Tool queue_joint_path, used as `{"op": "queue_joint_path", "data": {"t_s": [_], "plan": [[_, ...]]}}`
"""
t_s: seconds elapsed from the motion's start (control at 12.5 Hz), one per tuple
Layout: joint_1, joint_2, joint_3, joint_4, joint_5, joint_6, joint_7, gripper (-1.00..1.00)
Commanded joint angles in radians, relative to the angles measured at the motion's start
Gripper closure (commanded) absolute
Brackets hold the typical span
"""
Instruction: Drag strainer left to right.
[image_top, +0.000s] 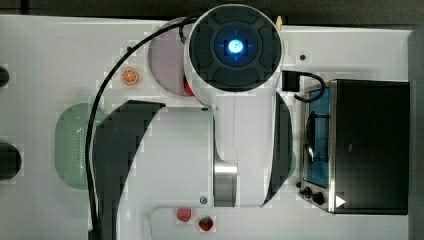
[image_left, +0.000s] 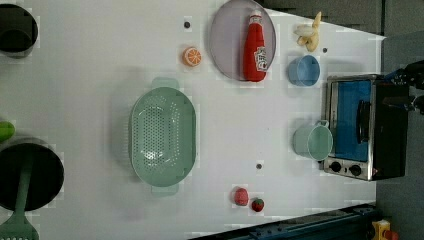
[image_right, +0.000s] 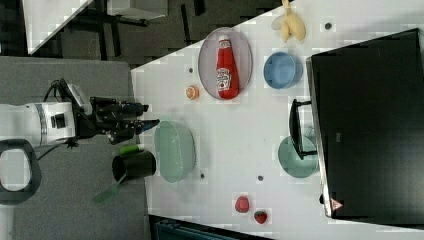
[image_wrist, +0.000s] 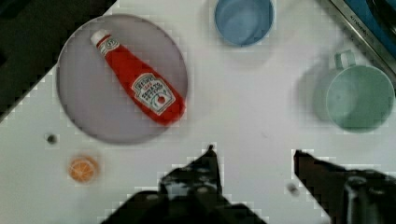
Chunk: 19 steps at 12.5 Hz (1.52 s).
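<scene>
In the right view, the end effector (image_right: 150, 121) hangs high above the middle of the table. Its 2 fingers are apart with nothing between them, as the wrist view also shows. The strainer (image_right: 173, 151) lies far below the tips and well off to the side, so I judge the coming move must first bring the fingers over its near rim. The tips do not touch that rim yet.

The strainer's long axis runs up and down in the left view, across the direction of the drag as I read it. It is a pale mint-green oblong basin (image_left: 162, 135) with rounded ends, a small handle tab at each end, and rows of tiny holes. It stands alone, well apart from the mug (image_left: 313, 141).
</scene>
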Motion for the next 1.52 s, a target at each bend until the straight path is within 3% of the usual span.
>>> {"op": "queue_joint_path", "data": {"t_s": [0.08, 0.24, 0.64, 1.2, 1.52], "plan": [[-0.035, -0.419, -0.044, -0.207, -0.006, -0.18, 0.003, -0.59], [-0.034, -0.418, -0.044, -0.207, -0.006, -0.175, 0.003, -1.0], [0.002, -0.351, 0.097, -0.208, 0.051, -0.141, 0.062, -1.0], [0.011, -0.09, 0.47, -0.222, 0.049, 0.06, 0.732, -1.0], [0.014, 0.115, 0.573, -0.28, 0.046, 0.293, 1.02, -1.0]]}}
